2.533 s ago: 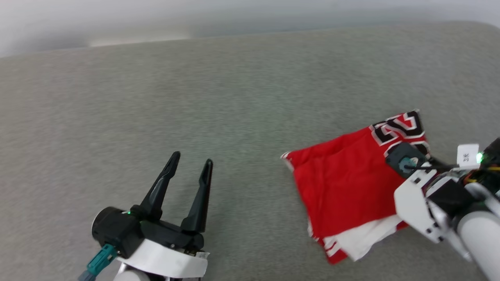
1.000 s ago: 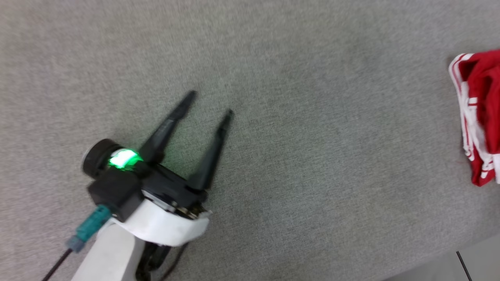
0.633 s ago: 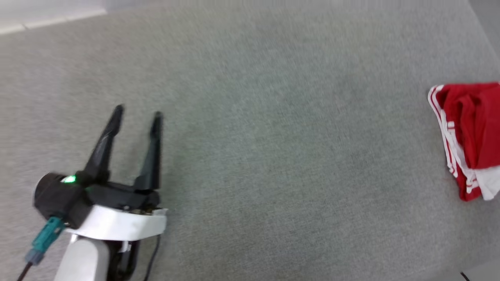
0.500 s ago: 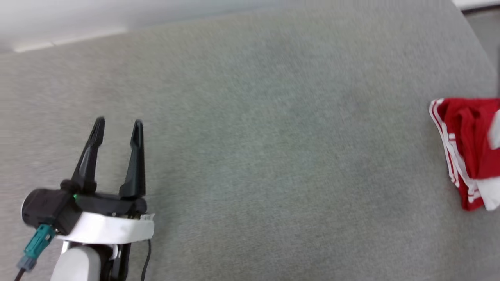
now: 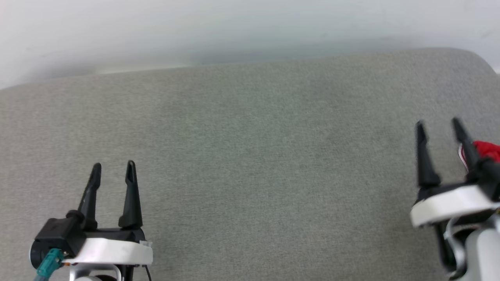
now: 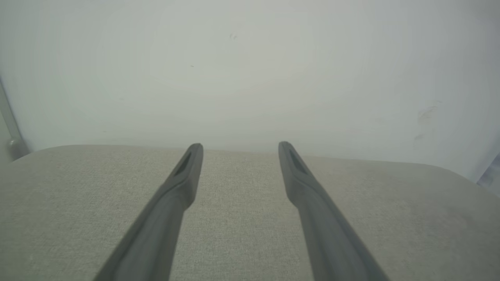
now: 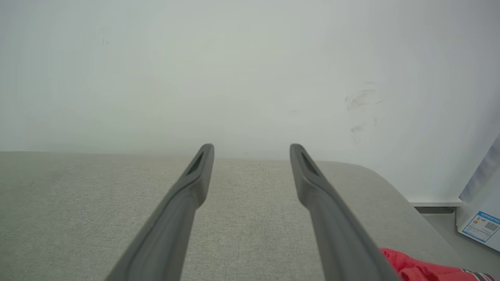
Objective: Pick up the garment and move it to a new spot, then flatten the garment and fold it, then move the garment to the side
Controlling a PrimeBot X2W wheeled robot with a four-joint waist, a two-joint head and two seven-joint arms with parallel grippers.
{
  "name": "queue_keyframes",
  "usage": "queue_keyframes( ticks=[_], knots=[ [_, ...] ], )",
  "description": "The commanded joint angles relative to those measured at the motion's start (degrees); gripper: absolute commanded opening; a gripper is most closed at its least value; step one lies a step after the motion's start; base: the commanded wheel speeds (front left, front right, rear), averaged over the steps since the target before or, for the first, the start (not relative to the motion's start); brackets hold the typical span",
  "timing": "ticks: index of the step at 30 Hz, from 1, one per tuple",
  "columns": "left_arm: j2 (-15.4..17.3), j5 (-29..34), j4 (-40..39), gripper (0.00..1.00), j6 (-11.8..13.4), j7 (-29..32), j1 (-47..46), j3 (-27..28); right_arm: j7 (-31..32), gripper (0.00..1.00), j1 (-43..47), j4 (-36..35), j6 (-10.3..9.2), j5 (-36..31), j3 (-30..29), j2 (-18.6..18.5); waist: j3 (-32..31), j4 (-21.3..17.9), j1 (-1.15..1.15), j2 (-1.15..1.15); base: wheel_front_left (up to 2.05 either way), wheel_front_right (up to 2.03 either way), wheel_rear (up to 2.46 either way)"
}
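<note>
both spread, empty: left pincer [image 5: 113, 164], right pincer [image 5: 437, 122] beside garment [image 5: 486, 150] on grey cushion [image 5: 250, 136]

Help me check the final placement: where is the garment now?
The garment lies far right on the grey surface, beside the right gripper in the head view; lower right in the right wrist view.
</note>
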Motion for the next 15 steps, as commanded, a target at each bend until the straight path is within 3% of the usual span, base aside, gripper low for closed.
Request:
queue_keyframes(
  ticks=[1,15],
  knots=[
    [-0.21,0.35,0.3,1.0,-0.03,-0.12,0.96,0.01,-1.5,1.0,2.08,-0.28,-0.02,0.39,0.89,0.93,-1.14,1.05,0.01,0.0,0.0,0.0,0.0],
    [-1.28,1.18,2.18,1.0,-0.15,-0.12,2.93,-0.4,-7.17,1.0,8.78,0.97,-0.03,3.29,3.11,3.75,-3.52,1.4,0.01,0.0,0.0,0.0,0.0]
  ],
)
